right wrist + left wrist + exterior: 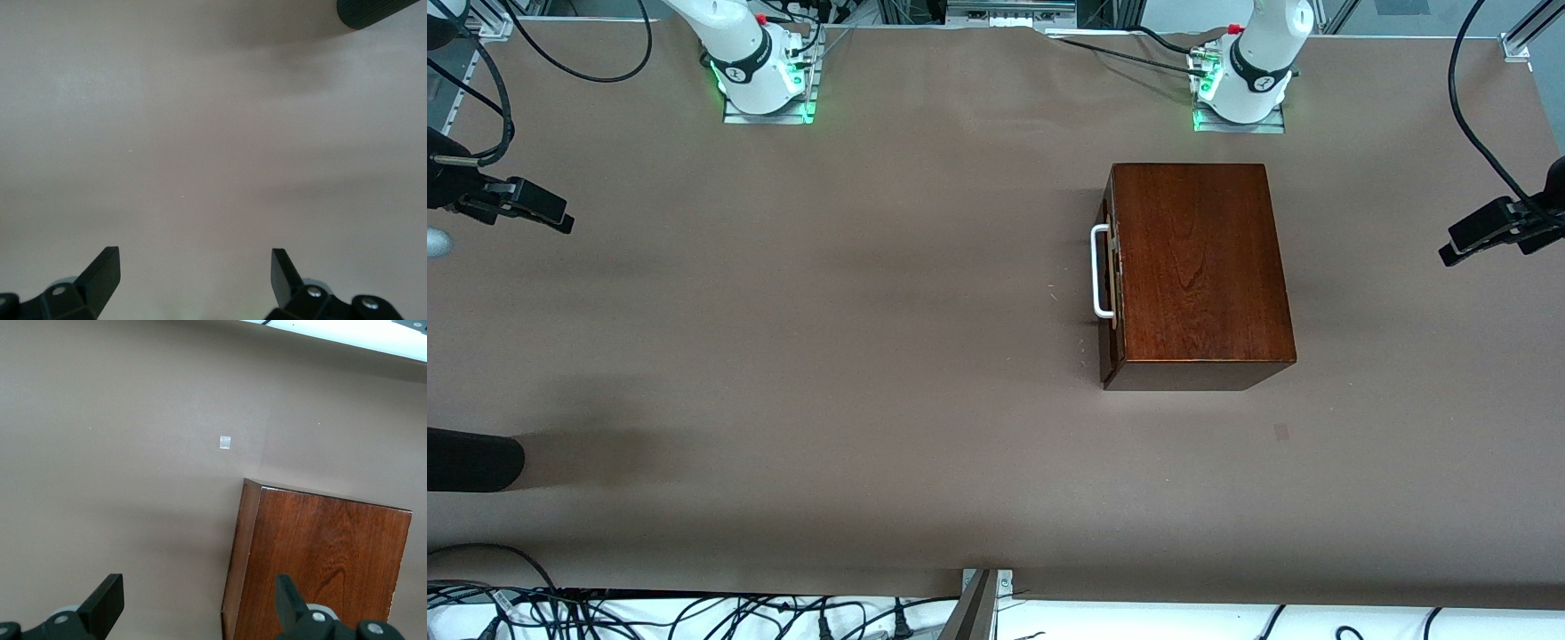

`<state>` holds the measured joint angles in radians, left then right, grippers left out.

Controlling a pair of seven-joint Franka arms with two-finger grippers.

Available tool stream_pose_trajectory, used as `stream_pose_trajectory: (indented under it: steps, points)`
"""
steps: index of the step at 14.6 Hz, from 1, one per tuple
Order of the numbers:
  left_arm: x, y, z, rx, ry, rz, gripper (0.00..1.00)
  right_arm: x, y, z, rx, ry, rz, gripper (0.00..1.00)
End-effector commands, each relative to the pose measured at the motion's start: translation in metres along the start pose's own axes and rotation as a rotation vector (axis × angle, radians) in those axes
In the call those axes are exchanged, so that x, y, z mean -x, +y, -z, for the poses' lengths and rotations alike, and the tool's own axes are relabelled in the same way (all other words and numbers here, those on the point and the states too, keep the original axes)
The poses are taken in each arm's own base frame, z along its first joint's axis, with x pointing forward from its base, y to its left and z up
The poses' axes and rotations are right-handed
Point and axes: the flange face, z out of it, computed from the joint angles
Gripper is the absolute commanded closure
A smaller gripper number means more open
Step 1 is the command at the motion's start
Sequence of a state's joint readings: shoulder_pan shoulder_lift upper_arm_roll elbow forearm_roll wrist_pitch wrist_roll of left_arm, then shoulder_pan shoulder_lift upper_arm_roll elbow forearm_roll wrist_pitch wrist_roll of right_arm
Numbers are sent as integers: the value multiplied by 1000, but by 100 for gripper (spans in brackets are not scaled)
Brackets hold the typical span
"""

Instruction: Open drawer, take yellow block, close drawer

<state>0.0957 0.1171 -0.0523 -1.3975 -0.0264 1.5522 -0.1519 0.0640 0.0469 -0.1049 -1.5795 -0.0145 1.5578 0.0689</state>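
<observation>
One glossy dark mahogany wooden box [1196, 271] stands on the matte brown table cover [827, 338] in the right half of the front view, below the left arm's base [1240, 89]. Its drawer [1110, 276] is pushed in fully, and the white U-shaped bar handle [1100, 271] on the dark front points toward the right arm's end of the table. The small yellow block is not visible in any view. Both grippers appear in this view, as do the two white bases with green lights, the right arm's base [765, 76] at upper left.

In the left wrist view, the left gripper [198, 603] is open, its dark fingers wide apart at the bottom edge, and it hangs over the table cover and one corner of the box, whose top shows fine wood grain. A small pale square mark [225, 442] lies on the cover near the box.

In the right wrist view, the right gripper [195, 277] is also open and empty over the plain smooth cover. A dark ribbed object [380, 10] sits in the upper right corner.
</observation>
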Motion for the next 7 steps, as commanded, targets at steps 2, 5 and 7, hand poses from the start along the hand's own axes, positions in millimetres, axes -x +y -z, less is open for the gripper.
stream_pose_trajectory:
  steps: [2, 5, 7]
  points:
    - [1, -1, 0, 14, 5, -10, 0, 4, -2, 1, 5, 11, -4, 0]
    - [1, 5, 0, 17, 4, -19, 0, 4, -2, 2, 3, 11, -4, 0]
    - [1, 6, -2, 16, 1, -28, 0, 4, -2, 3, 2, 12, -4, 0]
